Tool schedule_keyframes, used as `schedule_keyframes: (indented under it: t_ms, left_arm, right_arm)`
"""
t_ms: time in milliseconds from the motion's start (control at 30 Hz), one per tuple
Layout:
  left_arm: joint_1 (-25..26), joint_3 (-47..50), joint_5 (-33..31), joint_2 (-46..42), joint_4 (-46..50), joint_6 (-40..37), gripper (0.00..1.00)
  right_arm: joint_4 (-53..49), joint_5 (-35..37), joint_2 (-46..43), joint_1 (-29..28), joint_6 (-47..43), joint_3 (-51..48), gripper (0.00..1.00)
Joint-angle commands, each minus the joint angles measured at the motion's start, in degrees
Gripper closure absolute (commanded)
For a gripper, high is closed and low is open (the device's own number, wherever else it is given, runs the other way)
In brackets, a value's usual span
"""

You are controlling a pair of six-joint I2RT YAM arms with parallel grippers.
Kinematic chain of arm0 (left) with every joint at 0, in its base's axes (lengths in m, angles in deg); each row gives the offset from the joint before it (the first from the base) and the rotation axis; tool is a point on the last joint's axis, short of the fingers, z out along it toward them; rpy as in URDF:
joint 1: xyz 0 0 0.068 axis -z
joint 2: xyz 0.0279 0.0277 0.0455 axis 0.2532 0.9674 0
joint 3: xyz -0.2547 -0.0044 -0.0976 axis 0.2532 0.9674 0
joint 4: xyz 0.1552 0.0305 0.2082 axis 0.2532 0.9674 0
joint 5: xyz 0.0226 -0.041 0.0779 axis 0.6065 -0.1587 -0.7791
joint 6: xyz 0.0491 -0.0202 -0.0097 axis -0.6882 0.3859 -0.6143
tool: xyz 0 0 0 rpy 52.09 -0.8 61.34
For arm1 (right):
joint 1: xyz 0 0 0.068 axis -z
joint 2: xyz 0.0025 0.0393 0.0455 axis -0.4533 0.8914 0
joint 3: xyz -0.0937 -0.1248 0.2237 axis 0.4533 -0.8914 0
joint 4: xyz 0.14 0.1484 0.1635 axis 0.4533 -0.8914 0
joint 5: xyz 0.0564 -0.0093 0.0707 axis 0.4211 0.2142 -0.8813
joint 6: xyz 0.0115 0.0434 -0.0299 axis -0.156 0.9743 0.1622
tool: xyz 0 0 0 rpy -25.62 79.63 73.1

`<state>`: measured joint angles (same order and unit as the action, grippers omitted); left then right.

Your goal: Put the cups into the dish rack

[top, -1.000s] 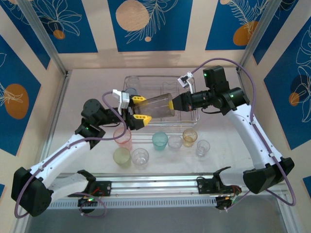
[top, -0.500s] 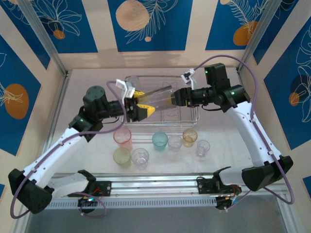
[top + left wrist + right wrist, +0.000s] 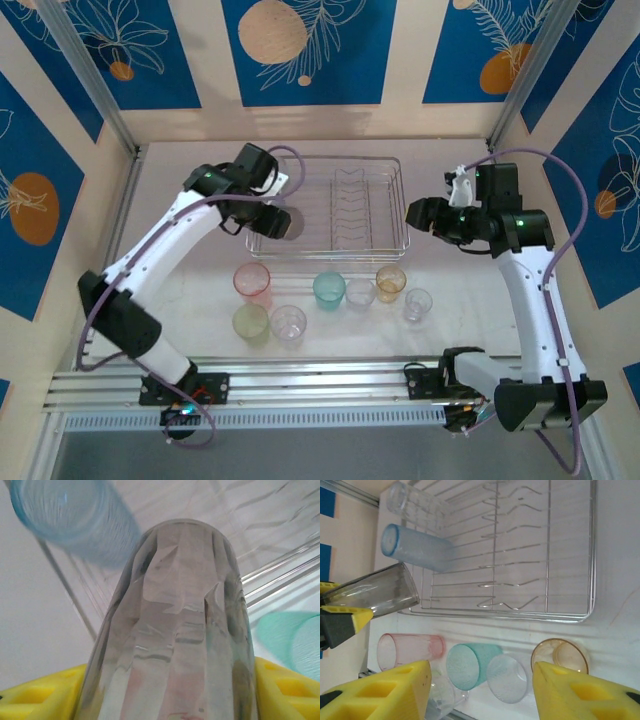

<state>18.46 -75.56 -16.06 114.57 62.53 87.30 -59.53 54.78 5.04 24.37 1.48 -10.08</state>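
Two yellow foam pads [image 3: 287, 690] of the left hand [image 3: 165, 700] are clamping a smoky grey cup [image 3: 175, 605], a smooth translucent tumbler with faint facets. They are holding it tilted at the near left corner of the rack [image 3: 350, 200]; whether it is touching the wire I cannot tell. Just beyond it a frosted blue cup [image 3: 415, 547] is standing inside the silver wire rack. A clear cup [image 3: 412, 502] is standing past that, at the far left end. The right hand [image 3: 412, 213] is hanging wide just right of the rack, with nothing between its pads. Seven more are standing on the pale counter [image 3: 200, 310] in front of the rack: a pink cup [image 3: 252, 282], a yellow-green cup [image 3: 250, 322], a teal cup [image 3: 329, 289], an amber cup [image 3: 390, 282] and three clear cups [image 3: 288, 323]. A second ago both hands were gripping the grey cup over the rack's near side. Now the right hand is standing clear of it, and the left is carrying it alone, further left.
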Motion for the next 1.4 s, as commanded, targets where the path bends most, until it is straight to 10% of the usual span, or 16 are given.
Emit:
schedule_keyframes:
  t_ms: [0, 600, 1200, 1367]
  left_arm:
    - [0.0, -5.1, -7.1, 3.6, 7.6, 0.3, 1.0]
    - [3.5, -9.5, -15.8, 19.0, 8.9, -1.4, 1.0]
    - [3.5, -6.7, -17.3, 20.8, 6.8, -1.3, 0.03]
    - [3.5, -6.5, -17.0, 20.4, 6.1, -1.2, 0.0]
  right_arm:
    - [-1.3, 0.4, -0.7, 0.3, 0.0, -0.9, 0.44]
    - [-1.1, -0.6, -0.8, 0.0, -0.3, -2.3, 0.44]
    - [-3.6, 2.2, -0.9, -8.1, -2.5, -0.4, 0.32]
    - [-5.1, 6.1, -0.7, -13.1, -2.1, 0.1, 0.31]
